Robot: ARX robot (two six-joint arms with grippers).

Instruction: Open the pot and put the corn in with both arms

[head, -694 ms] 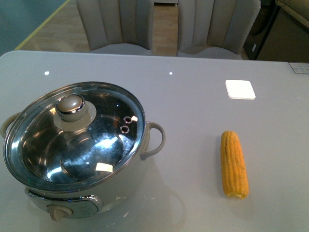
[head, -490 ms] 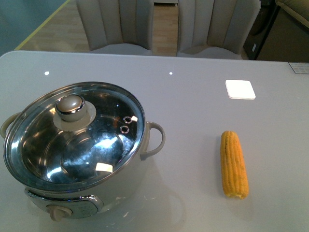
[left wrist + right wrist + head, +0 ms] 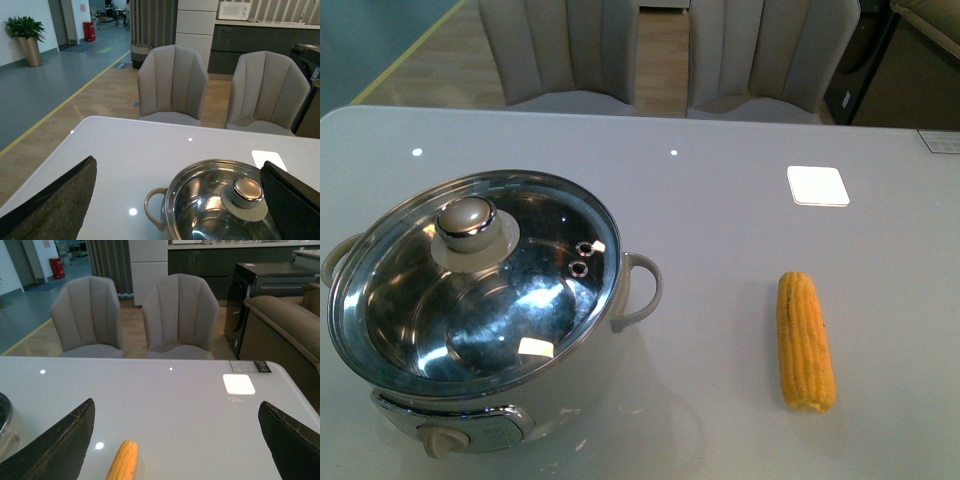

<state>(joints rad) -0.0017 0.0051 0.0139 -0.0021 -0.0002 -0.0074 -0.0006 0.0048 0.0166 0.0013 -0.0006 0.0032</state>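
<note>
The cream-white pot [image 3: 575,385] stands at the front left of the grey table, closed by its glass lid [image 3: 520,290] with a round knob [image 3: 468,222]. The corn [image 3: 805,340] lies on the table at the front right, apart from the pot. Neither arm shows in the front view. In the left wrist view my left gripper [image 3: 180,200] is open above the table, its jaws wide apart, with the pot [image 3: 156,212] and lid knob [image 3: 247,190] between them. In the right wrist view my right gripper [image 3: 180,440] is open, with the corn's tip [image 3: 123,461] between its jaws.
A white square pad [image 3: 817,185] lies on the table at the back right. Two grey chairs [image 3: 560,50] stand behind the table's far edge. A brown sofa [image 3: 280,325] stands beyond the table's right side.
</note>
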